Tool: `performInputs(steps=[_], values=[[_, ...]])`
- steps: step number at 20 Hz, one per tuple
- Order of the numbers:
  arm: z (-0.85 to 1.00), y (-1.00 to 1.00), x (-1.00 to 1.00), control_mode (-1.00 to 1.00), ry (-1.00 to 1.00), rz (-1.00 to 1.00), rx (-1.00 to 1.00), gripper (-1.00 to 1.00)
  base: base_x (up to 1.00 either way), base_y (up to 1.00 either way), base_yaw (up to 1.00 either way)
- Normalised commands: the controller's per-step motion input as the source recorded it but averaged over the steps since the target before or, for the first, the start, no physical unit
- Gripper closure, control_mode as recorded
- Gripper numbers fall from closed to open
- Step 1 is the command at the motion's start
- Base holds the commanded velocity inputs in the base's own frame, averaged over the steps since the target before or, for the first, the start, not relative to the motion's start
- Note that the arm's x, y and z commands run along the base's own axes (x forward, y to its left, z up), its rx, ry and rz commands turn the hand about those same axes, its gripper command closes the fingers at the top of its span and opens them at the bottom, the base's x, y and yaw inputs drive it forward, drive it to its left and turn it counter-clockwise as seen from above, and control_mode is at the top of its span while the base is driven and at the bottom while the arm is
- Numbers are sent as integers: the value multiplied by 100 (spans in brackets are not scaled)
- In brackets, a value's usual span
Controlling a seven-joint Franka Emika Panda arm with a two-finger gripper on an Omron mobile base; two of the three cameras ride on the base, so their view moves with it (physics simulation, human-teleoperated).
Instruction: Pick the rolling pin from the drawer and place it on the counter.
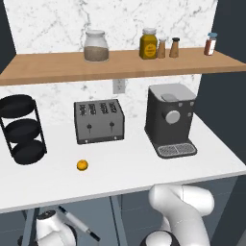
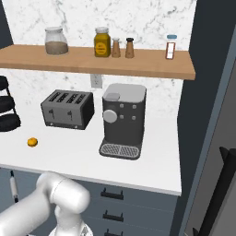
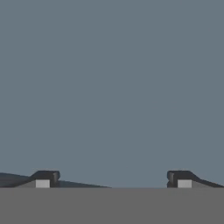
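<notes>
My gripper's body (image 1: pixel 76 222), a slim white-grey bar with thin black ends, lies slanted over the open slate grey-blue drawer (image 1: pixel 103 211) below the front edge of the white counter (image 1: pixel 134 168). It also shows at the left edge of the right base view; the rolling pin (image 2: pixel 14 185) is not in view. My white wrist (image 1: pixel 48 225) is low in the drawer, just left of the gripper's body. In the hand view my gripper (image 3: pixel 113 179) is open, its fingertips (image 3: pixel 43 178) wide apart with nothing between them, facing a flat grey-blue drawer surface (image 3: pixel 112 87).
On the counter stand a toaster (image 1: pixel 99 121), a coffee machine (image 1: pixel 170 120), a black tiered rack (image 1: pixel 21 129) and a small orange fruit (image 1: pixel 82 165). A wooden shelf (image 1: pixel 120 65) with jars hangs above. My arm's elbow (image 1: pixel 182 204) sits under the counter edge.
</notes>
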Motion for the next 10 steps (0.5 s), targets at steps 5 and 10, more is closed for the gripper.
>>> performInputs(steps=[5, 10], values=[[0, 59, -100, -100, 46, 0, 1, -100, 0, 0, 0], [-2, 69, -100, -100, 47, 0, 0, -100, 0, 0, 0]])
